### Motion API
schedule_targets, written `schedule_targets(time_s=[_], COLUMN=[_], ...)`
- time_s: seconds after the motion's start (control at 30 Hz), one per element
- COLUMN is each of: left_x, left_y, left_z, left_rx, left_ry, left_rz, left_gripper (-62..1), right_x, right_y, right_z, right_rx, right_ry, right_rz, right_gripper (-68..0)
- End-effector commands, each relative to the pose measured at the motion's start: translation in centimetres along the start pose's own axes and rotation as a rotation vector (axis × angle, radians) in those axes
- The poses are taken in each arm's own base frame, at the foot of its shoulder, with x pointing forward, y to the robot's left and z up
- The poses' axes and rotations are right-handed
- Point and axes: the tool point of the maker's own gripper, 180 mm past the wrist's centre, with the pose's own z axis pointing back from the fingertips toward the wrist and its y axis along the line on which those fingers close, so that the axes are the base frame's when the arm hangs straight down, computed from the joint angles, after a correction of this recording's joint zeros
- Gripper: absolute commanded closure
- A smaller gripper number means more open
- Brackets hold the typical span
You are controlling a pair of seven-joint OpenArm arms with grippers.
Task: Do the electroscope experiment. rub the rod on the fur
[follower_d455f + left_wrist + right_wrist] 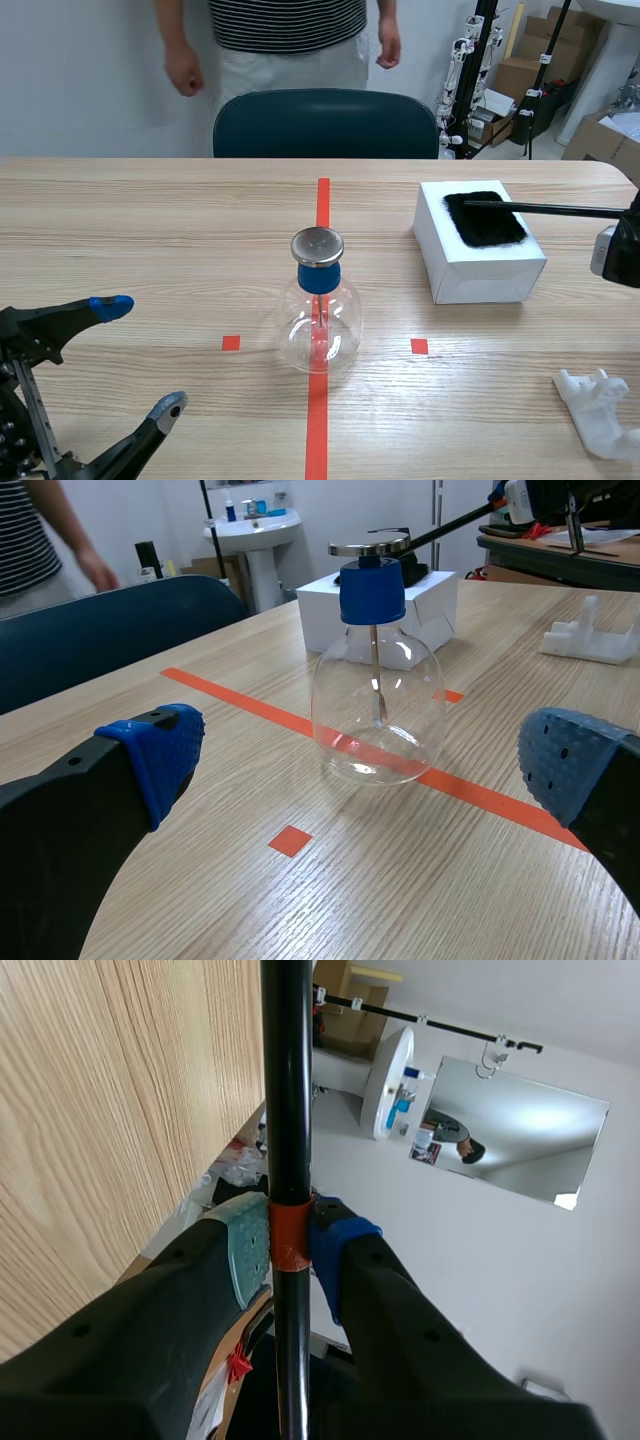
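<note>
Thick matte black fingers on both arms; the left gripper point(140, 355) carries dotted blue pads point(160, 752), the right gripper point(290, 1250) one grey-green pad point(245, 1248) and one blue

I'm watching three views.
Scene camera is facing across the wooden table point(120, 230); low left wrist is sharing its blue-capped clear glass flask point(318, 320); right wrist is crowding the black rod point(286, 1110).

A light wooden table point(120, 220) is backed by a dark blue chair point(325, 125); a white wall point(80, 70), cardboard boxes point(520, 70) and a white washbasin point(258, 528) are seen behind.
</note>
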Motion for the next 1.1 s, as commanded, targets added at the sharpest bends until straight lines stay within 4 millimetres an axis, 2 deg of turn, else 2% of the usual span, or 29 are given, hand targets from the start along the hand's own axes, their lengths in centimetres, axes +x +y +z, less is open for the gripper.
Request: schedule_targets(time_s=[0.0,0.13,0.37,0.57,0.73,0.8,0.97,1.07], left_x=[0.5,0.5,0.5,0.5,0.5,0.5,0.5,0.5], left_y=[0.2,0.2,0.2,0.2,0.2,0.2,0.2,0.2], left_z=[-0.1,-0.1,-0.1,-0.1,-0.1,-0.1,-0.1,-0.1], left_rx=[0.005,0.005,0.005,0.005,0.005,0.005,0.005,0.005], left_ry=[-0.023,-0.023,-0.023,-0.023,-0.023,-0.024,-0.023,-0.023], left_rz=[-0.006,-0.006,-0.006,-0.006,-0.006,-0.006,-0.006,-0.006], left_gripper=[-62.3,-62.3,-62.3,-62.3,-62.3,-62.3,-62.3,-62.3], right_x=[-1.4,-2.7,-0.8,-2.6,-0.9,-0.8,-2.6,-2.8], right_y=[-1.8,-1.8,-1.4,-1.2,-0.8,-0.7,-0.8,-0.8], right_z=[-0.3,-0.2,-0.2,0.0,0.1,0.1,0.2,0.2], right_rx=[-0.046,-0.045,-0.031,-0.026,-0.013,-0.010,-0.014,-0.014], right_ry=[0.049,0.122,0.014,0.111,0.016,0.012,0.108,0.115], right_rz=[0.001,-0.013,0.005,0.010,0.042,0.047,0.039,0.028], right_gripper=[-0.6,-0.6,-0.6,-0.6,-0.6,-0.6,-0.6,-0.6])
